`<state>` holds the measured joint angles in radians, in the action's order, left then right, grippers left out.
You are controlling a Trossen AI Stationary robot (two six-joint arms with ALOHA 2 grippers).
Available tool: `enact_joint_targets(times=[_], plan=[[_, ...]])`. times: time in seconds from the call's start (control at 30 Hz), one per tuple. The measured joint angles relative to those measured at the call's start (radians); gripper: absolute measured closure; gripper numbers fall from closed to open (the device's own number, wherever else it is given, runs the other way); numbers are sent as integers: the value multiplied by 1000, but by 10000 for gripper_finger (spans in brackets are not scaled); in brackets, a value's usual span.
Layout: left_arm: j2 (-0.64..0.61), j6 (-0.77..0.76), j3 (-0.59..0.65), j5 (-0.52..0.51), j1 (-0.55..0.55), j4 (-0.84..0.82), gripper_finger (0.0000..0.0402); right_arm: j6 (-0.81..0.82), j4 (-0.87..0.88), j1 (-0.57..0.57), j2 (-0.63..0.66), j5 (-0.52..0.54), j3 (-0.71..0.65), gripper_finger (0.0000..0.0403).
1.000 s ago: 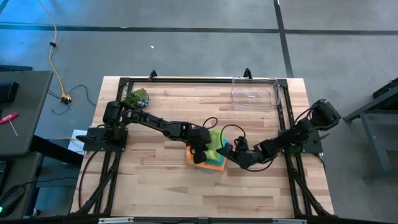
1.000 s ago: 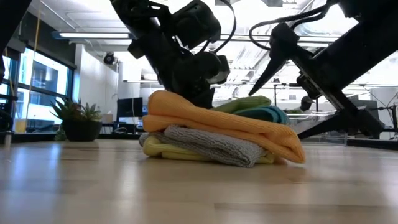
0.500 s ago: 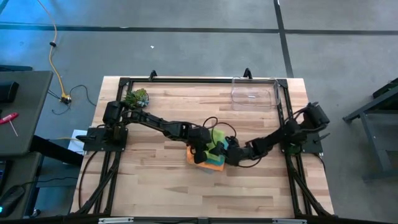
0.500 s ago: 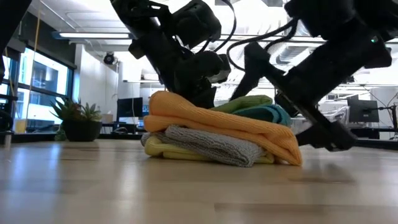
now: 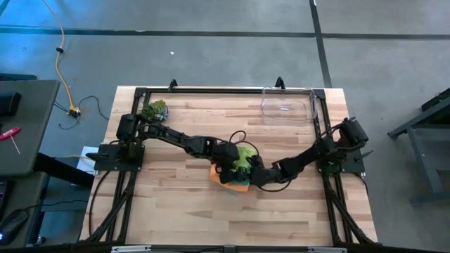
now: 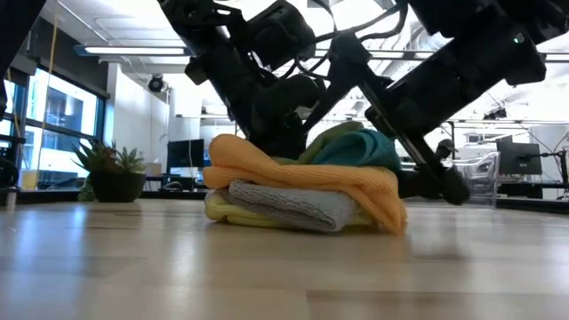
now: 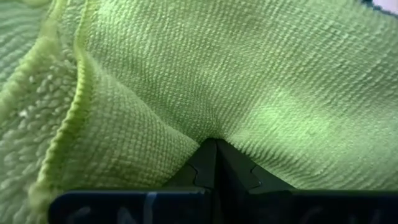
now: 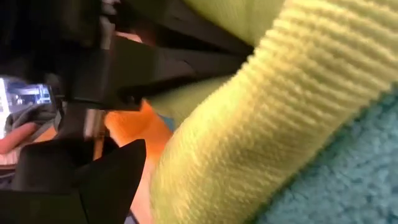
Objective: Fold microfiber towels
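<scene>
Pinching the lime green towel (image 7: 261, 81), the left gripper (image 5: 226, 169) fingers stay clamped; right gripper (image 5: 253, 173) fingers unclear

At mid-table we see the five towels stacked in one soft heap: the yellow towel (image 6: 218, 210) lowest, the grey towel (image 6: 293, 204) folded on it, the orange towel (image 6: 293, 174) draped over both, its end hanging to the wood. The teal towel (image 6: 360, 148) and lime green towel (image 5: 245, 156) bunch up on top.
</scene>
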<state>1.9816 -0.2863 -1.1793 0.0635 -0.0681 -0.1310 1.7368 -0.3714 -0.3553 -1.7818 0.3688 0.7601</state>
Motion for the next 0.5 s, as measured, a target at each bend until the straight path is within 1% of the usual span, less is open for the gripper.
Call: enact_joint_targets(times=[0.07, 0.17, 0.5], plan=[[0, -2, 0, -1, 0, 0, 402, -30, 1, 8, 0, 24, 5, 6], [0, -20, 0, -3, 0, -3, 402, -33, 2, 27, 1, 31, 6, 6], [0, -45, 0, -6, 0, -7, 402, -36, 13, 40, 2, 31, 6, 6]])
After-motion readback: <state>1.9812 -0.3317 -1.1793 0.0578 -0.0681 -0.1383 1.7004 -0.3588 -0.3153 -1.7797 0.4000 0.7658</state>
